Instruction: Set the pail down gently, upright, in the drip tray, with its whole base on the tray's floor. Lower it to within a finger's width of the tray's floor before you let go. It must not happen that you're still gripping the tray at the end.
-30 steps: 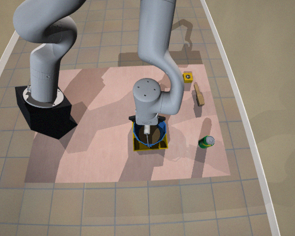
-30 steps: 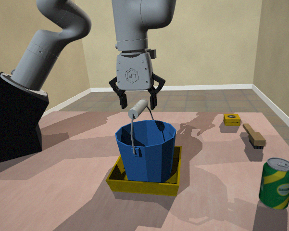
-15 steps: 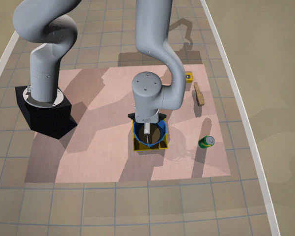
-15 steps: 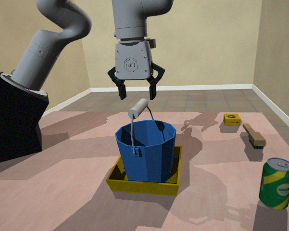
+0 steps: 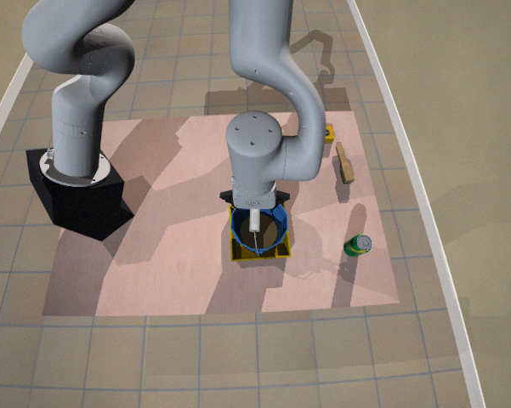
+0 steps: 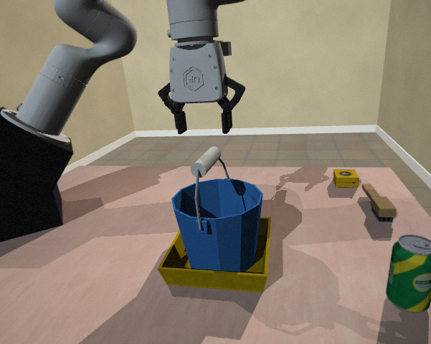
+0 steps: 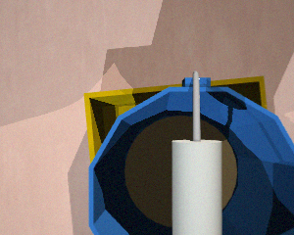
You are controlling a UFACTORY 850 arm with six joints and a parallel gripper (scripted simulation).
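The blue pail (image 5: 281, 224) (image 6: 222, 229) (image 7: 113, 162) stands upright inside the yellow drip tray (image 5: 235, 252) (image 6: 215, 280) (image 7: 100, 110). Its wire handle stands raised, with the white grip (image 5: 254, 220) (image 6: 206, 161) (image 7: 197, 186) at the top. My gripper (image 6: 202, 125) is open and empty. It hangs straight above the pail, a little above the white grip, touching nothing. In the top view the wrist hides the fingers, and they do not show in the wrist view.
A green and yellow can (image 5: 357, 245) (image 6: 412, 273) stands to the right of the tray. A wooden brush (image 5: 343, 163) (image 6: 379, 203) and a small yellow box (image 5: 329, 133) (image 6: 345, 178) lie further back right. The arm's black base (image 5: 79, 201) (image 6: 19, 185) is at the left.
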